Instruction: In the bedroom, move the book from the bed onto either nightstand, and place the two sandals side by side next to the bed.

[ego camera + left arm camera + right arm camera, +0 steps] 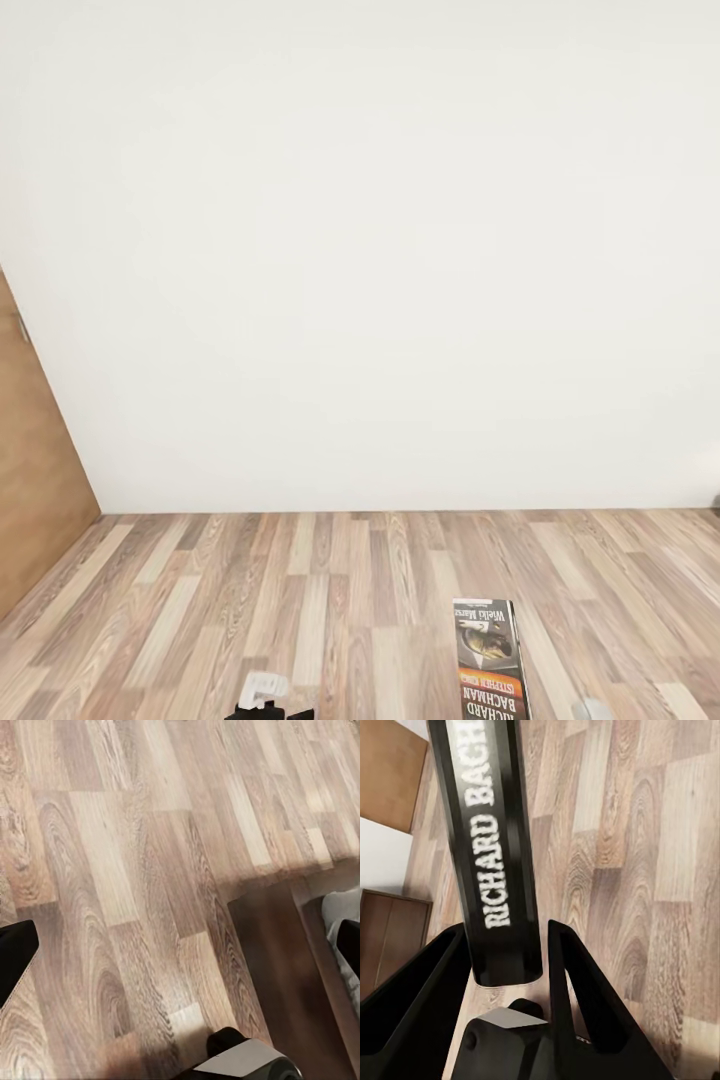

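I see my right gripper [506, 979] fingers clamping the dark "Richard Bachman" paperback book [495, 847] above the wood-plank floor [645, 832]; left fingers' state unclear.

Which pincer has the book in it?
The right pincer. Its two black fingers sit on either side of the book, with "Richard Bachman" down the spine. Of the left pincer, two dark finger edges show, with bare wood floor between them.
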Controlling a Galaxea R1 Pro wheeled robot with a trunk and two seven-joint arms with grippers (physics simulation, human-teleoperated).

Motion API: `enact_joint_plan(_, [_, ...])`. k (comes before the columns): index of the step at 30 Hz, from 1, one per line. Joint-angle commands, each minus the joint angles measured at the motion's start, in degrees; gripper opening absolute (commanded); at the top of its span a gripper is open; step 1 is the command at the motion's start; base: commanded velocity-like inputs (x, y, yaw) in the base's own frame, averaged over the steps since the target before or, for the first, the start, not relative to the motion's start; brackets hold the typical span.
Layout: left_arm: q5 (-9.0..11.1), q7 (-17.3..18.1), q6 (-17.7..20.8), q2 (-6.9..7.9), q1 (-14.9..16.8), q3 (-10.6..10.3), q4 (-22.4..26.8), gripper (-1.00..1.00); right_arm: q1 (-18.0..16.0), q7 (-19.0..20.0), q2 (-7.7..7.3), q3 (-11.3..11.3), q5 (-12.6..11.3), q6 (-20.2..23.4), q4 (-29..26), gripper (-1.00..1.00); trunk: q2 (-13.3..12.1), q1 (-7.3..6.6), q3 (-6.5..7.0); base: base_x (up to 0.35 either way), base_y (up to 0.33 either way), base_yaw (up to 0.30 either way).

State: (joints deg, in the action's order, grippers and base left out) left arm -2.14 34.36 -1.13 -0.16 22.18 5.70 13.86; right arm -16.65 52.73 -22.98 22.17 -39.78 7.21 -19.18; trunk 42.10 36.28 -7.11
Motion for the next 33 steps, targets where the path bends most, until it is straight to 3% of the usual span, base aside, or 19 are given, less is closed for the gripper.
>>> enact_joint_plan(1, [-0.24,0.27,-0.11,-0.02,0.05,0.37,-0.05,1.0,-0.05,0.1,-0.05,0.15,-0.73,0.61,-0.07,-1.0,0.07,0.05,-0.09,0.332,0.0,0.0])
enact_joint_plan(33, [-0.32,0.01,-0.11,-0.11,0.05,0.37,-0.06,1.0,-0.05,0.09,-0.05,0.15,-0.73,0.61,-0.07,-1.0,0.07,0.05,-0.09,0.332,0.0,0.0])
